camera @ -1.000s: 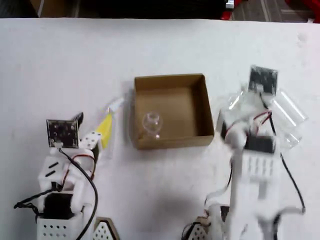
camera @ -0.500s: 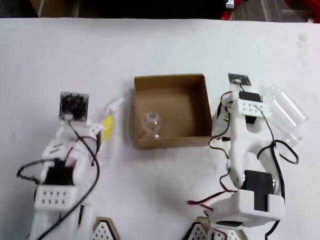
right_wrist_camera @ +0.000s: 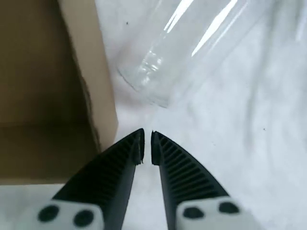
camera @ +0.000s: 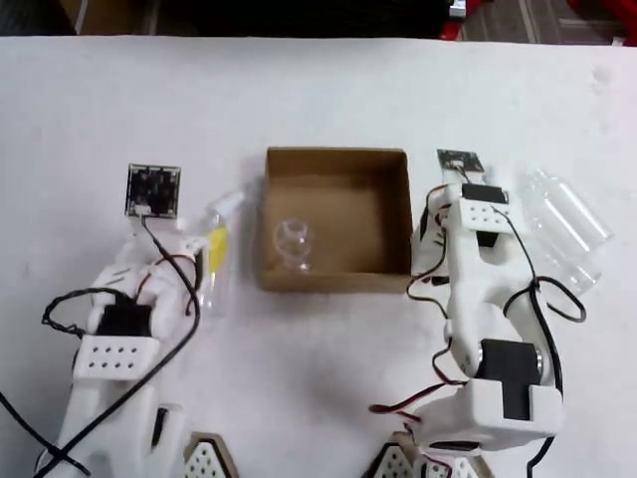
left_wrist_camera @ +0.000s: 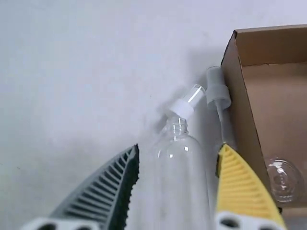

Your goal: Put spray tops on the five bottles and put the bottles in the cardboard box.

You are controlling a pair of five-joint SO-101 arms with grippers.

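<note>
**Desk:** How do the arms stand against a second ago?

**Photographer:** The left arm [camera: 119, 329] has stretched out from its base across the bench [camera: 328, 90], and its camera board now sits farther from the base. The right arm [camera: 478, 269] was a blur over the spare bottles [camera: 567, 224] at the right. It has since swung in and now lies along the right wall of the cardboard box [camera: 336, 156].

**Desk:** And the claws?

**Photographer:** The left claw [left_wrist_camera: 178, 149] is spread wide. Its grey finger is on one side and its yellow finger on the other of an open-necked bottle [left_wrist_camera: 180, 182], which lies on the bench just left of the box. Whether either finger touches the bottle cannot be told. The right claw [right_wrist_camera: 146, 143] has its fingers drawn almost together, with only a sliver between them, and grips nothing. Its tips are low over the bench beside the box's outer wall, with a spare bottle lying just beyond.

**Desk:** The spray parts?

**Photographer:** A white-collared cap [left_wrist_camera: 184, 103] lies at the open-necked bottle's mouth. A spray top [left_wrist_camera: 217, 93] with a thin tube lies between that cap and the box wall.

**Desk:** Inside the box?

**Photographer:** One boxed bottle [camera: 294, 242] sits in the near-left part, as before. The box itself looks nudged slightly to the left.
</note>
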